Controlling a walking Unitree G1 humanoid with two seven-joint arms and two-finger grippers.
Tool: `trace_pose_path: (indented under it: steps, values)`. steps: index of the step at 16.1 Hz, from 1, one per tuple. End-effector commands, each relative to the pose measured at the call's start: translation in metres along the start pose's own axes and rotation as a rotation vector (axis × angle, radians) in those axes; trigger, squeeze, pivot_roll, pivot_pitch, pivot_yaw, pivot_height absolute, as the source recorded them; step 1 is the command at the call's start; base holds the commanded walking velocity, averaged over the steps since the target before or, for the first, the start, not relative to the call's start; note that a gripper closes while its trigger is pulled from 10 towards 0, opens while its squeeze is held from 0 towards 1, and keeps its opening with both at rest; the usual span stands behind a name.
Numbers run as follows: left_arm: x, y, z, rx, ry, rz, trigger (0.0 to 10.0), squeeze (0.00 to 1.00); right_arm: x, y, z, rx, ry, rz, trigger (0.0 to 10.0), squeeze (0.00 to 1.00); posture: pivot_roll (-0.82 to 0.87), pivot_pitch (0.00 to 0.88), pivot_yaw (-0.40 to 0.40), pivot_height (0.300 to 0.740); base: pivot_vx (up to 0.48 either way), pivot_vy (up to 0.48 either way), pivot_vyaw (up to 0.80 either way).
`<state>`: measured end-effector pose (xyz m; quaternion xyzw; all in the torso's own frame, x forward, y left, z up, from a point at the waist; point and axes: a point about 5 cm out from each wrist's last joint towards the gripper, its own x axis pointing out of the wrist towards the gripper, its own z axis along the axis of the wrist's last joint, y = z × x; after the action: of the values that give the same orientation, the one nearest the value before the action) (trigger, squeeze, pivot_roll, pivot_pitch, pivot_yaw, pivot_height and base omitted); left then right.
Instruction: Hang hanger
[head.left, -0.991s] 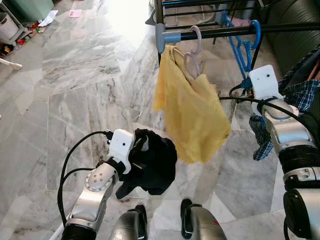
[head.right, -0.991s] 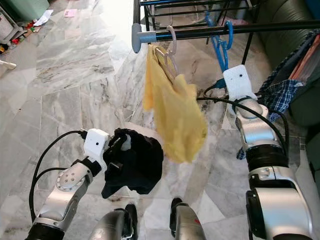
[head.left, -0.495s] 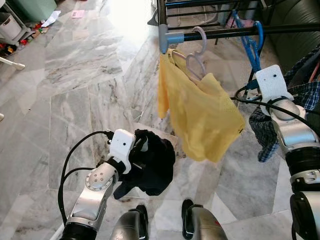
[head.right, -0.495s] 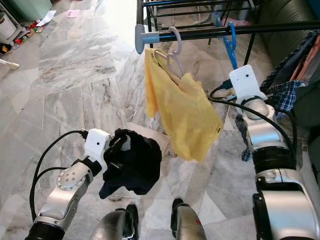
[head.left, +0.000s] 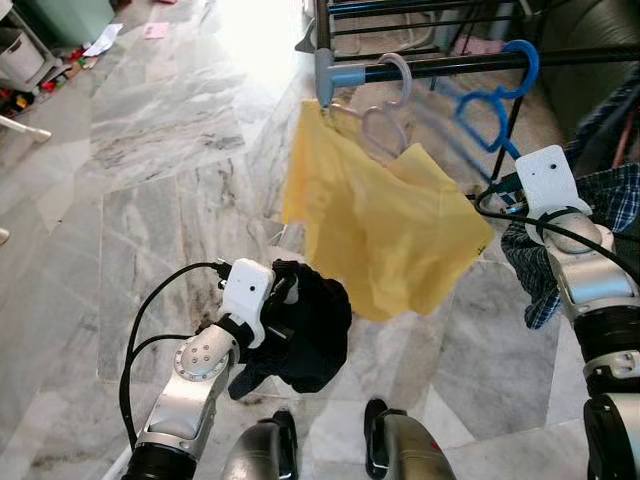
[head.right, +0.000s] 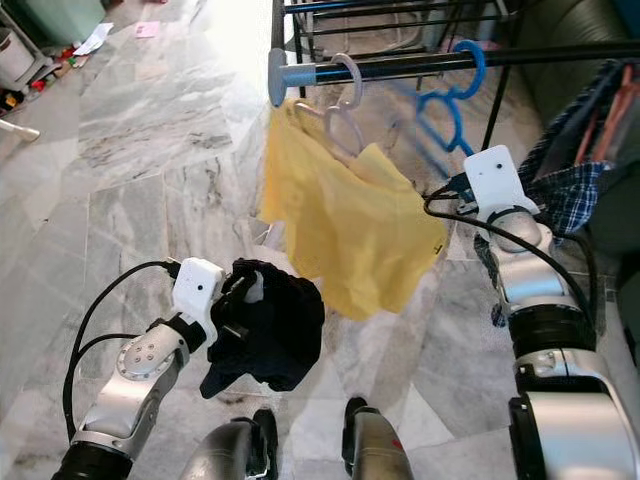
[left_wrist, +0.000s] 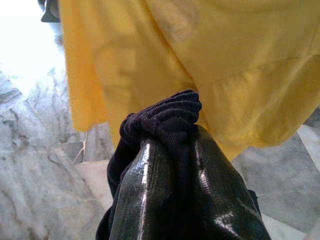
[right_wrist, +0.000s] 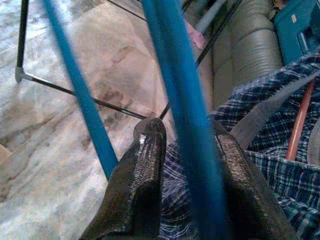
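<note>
while your left claw (left_wrist: 170, 165) sits low in front of you, clenched on a bundle of dark cloth (head.left: 310, 330) that bulges out past its fingers, your right claw (right_wrist: 187, 170) is raised beside the rail (head.left: 450, 65) with the blue hanger (head.left: 495, 95) between its two fingers (right_wrist: 137, 190); whether they actually pinch the bar you cannot tell from the wrist view. the hanger's hook is over the rail, and the hanger itself is blurred. nearer the rail's capped end a pale hanger (head.left: 385, 110) hangs with a yellow shirt (head.left: 385, 235) on it, the shirt's hem just above the dark cloth. a blue checked cloth (head.left: 560, 230) hangs just behind your right arm, and a grey sofa (right_wrist: 250, 50) stands beyond the rack. the floor (head.left: 130, 200) is grey marble
</note>
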<state>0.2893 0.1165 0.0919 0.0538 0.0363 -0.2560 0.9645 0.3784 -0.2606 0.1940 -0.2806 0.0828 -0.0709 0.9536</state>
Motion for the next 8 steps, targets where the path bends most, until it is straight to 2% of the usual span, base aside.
trace_pose_path:
  steps: [1, 8]
  values:
    - [-0.004, 0.0002, -0.0066, 0.001, 0.017, 0.005, 10.0, 0.0, 0.0019, -0.0031, 0.0015, -0.018, 0.003, -0.009, 10.0, 0.0, -0.09, 0.267, 0.114, 0.74, 0.0, 0.0, 0.0]
    - [-0.0042, 0.0, -0.0069, 0.002, 0.019, 0.005, 10.0, 0.0, 0.0036, -0.0036, 0.004, -0.023, -0.001, -0.008, 10.0, 0.0, -0.09, 0.267, 0.113, 0.74, 0.0, 0.0, 0.0]
